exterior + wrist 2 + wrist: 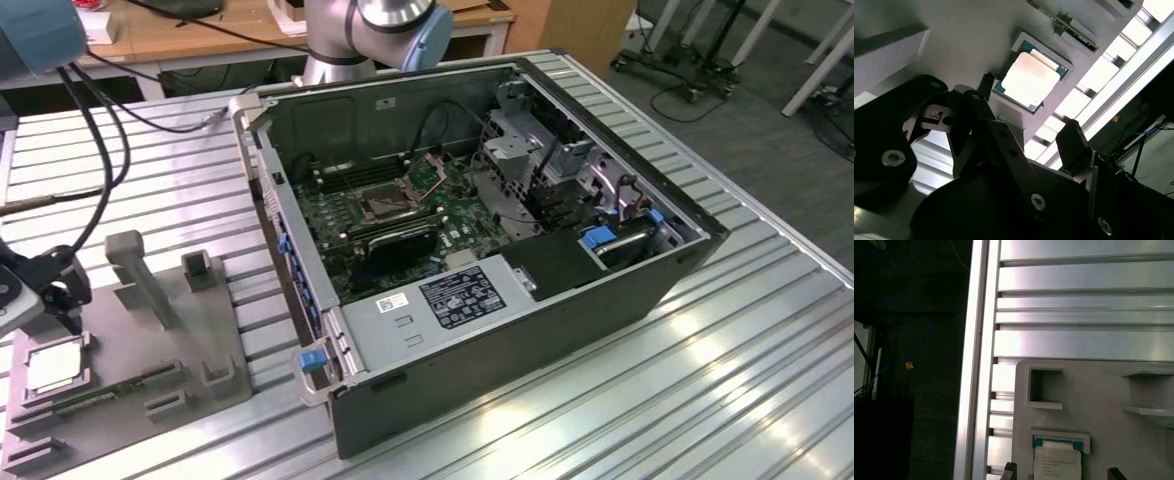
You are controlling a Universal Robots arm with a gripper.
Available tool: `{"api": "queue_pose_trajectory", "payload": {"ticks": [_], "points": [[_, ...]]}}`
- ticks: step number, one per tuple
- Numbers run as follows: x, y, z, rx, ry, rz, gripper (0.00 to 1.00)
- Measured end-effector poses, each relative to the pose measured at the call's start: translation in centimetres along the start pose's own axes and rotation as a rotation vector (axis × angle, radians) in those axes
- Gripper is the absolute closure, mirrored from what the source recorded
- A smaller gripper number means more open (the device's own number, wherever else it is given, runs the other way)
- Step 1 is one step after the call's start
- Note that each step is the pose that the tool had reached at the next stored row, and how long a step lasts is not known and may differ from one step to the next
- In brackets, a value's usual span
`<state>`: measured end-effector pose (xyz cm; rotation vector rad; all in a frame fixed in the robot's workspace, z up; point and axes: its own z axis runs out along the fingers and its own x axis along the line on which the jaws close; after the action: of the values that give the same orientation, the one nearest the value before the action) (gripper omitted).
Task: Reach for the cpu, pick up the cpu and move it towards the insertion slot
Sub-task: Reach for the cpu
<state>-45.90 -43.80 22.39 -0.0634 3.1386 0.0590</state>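
On the ribbed aluminium table (641,400) of the exterior view, an open black computer case (574,300) lies on its side with its green circuit board (400,235) exposed. Amid that board sits the insertion slot (378,205), a small square with a shiny metal frame and a dark centre. Well apart from it, toward the exterior view's left, a matte grey fixture plate (134,345) carries upright blocks (134,270). The cpu (54,368) lies flat on the plate in a square nest (83,352), pale and silvery. My gripper (54,295) hangs just above that chip, at the exterior view's left edge. The second wrist view looks along my black, bolted linkages, which the exterior view does not resolve. My fingers (1072,132) stand wide apart with nothing between them. Beyond the gap, the cpu's smooth face glares bright inside a thin teal-green rim, seated in its raised grey frame. The first wrist view shows the plate head-on, flat and dull, with a square pocket (1044,387) and shelf-like steps. Behind it run the table's bright slats and edge rail. This view adds fine print on the chip's face, and a dark fingertip shows on either side of the chip, neither touching it.
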Motion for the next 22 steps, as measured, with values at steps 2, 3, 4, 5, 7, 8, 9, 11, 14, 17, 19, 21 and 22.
{"api": "queue_pose_trajectory", "payload": {"ticks": [2,3,4,5,7,8,9,11,14,17,19,21,22], "points": [[0.02,-0.02,0.36,0.0000,-0.0001,0.001,0.23],[0.03,-0.03,0.53,0.0001,-0.0001,0.002,0.23],[0.04,-0.05,0.71,0.0000,-0.0004,0.003,0.23],[0.05,-0.06,0.89,0.0001,-0.0007,0.004,0.23],[0.08,-0.07,1.27,0.0000,-0.0013,0.007,0.23],[0.10,-0.09,1.45,0.0001,-0.0015,0.008,0.23],[0.13,-0.10,1.63,0.0000,-0.0018,0.008,0.23],[0.23,-0.12,1.98,0.0002,-0.0018,0.011,0.23],[0.36,-0.15,2.54,0.0002,-0.0036,0.017,0.23],[0.40,-0.17,3.08,0.0002,-0.0045,0.023,0.23],[0.40,-0.18,3.44,0.0002,-0.0047,0.025,0.23],[0.40,-0.20,3.74,0.0002,-0.0047,0.028,0.23],[0.40,-0.20,3.84,0.0002,-0.0048,0.028,0.23]]}}
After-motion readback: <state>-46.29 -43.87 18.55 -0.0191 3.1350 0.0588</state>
